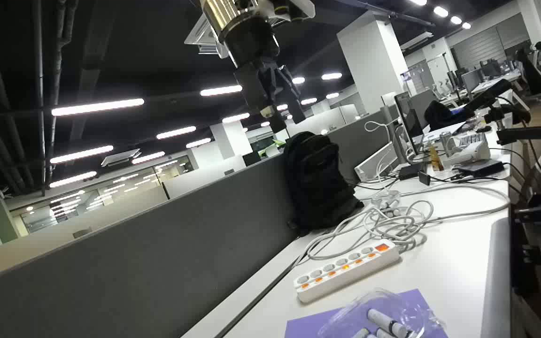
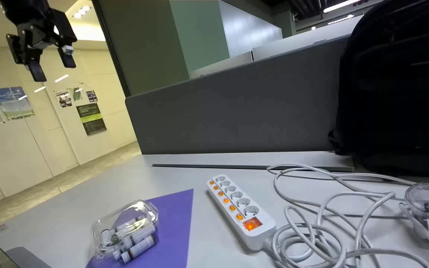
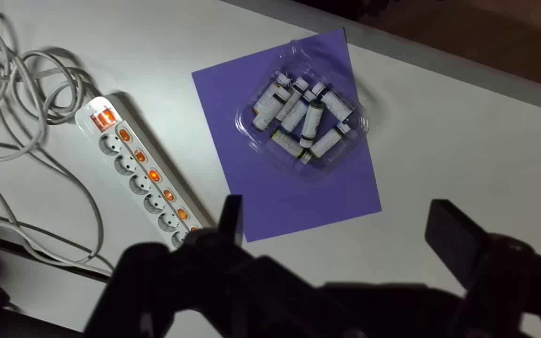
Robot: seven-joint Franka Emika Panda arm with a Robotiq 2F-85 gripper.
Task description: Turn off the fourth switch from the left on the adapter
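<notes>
The pincer (image 3: 341, 227) hangs above the bench (image 3: 439, 136), jaws spread wide; the adapter (image 3: 146, 177) lies lower and to its left in the wrist view, one end hidden behind the pincer. Below the pincer, a purple sheet (image 3: 298, 202) carries a tray (image 3: 244, 129) of vials (image 3: 294, 117) with unreadable labels (image 3: 312, 123); cables (image 1: 395, 227) lie beyond the adapter.
</notes>
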